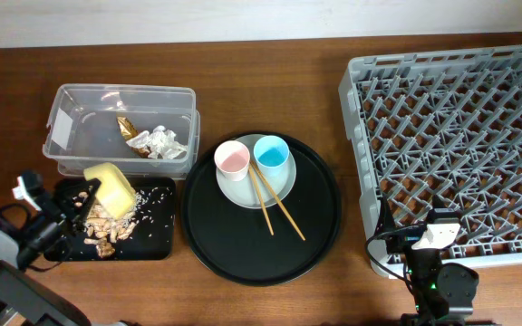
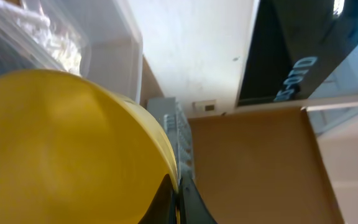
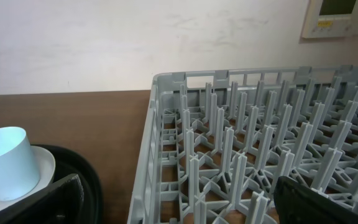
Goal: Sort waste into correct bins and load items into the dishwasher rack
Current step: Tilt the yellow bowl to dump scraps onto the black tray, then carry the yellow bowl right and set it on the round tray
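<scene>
Yellow bowl (image 2: pixel 61 146) fills left wrist view; only overhead shows scraps (image 1: pixel 109 226).

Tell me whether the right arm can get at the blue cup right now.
Probably yes. The right gripper is open and empty, and the blue cup stands uncovered on the plate off to its left. The rack's left edge lies across that path. The pink cup crowds only the far side.

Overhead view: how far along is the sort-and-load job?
Done: napkin and wrapper lie in the clear tub; food scraps are in the black tray. In hand: the left tool holds the yellow bowl tipped over that tray. Left: pink cup, blue cup, plate and chopsticks sit on the round tray; the rack is empty.
</scene>
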Controlling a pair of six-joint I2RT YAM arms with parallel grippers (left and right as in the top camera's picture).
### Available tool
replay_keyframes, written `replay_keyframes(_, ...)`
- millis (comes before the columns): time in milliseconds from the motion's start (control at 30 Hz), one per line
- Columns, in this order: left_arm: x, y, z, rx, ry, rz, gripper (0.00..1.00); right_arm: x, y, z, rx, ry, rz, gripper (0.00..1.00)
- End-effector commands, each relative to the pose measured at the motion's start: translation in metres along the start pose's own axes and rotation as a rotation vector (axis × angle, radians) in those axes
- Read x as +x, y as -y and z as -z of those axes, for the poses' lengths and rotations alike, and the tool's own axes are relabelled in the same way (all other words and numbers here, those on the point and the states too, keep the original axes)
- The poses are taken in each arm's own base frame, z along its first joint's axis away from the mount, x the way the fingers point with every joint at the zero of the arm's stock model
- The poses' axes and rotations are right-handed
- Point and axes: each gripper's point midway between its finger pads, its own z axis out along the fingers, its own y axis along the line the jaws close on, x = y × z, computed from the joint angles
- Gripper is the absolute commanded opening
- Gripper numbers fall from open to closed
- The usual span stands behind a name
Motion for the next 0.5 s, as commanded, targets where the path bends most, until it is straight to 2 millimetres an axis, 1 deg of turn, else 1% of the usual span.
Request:
replay_keyframes(0,0.012,0.011,-0.015,-0.083,-0.077,-0.063,0.0,0.003,0.0,0.0,-0.001,-0.005,0.0,0.99)
replay_keyframes(167,0.023,0.034,-0.032,-0.289,-0.152,-0.181,0.0,0.003,0.0,0.0,-0.001,-0.005,0.0,0.99)
replay_keyframes(267,0.038,0.047,-0.042,-0.449,-0.175,-0.28,0.0,0.003,0.0,0.0,-0.001,-0.005,0.0,0.99)
replay_keyframes(333,0.051,0.052,-0.047,-0.546,-0.185,-0.344,0.0,0.003,0.0,0.0,-0.001,-0.005,0.0,0.99)
replay_keyframes(367,0.062,0.055,-0.051,-0.602,-0.2,-0.398,0.0,0.003,0.0,0.0,-0.001,-0.005,0.0,0.99)
replay_keyframes(467,0.091,0.065,-0.063,-0.659,-0.248,-0.487,0.0,0.003,0.0,0.0,-0.001,-0.005,0.0,0.99)
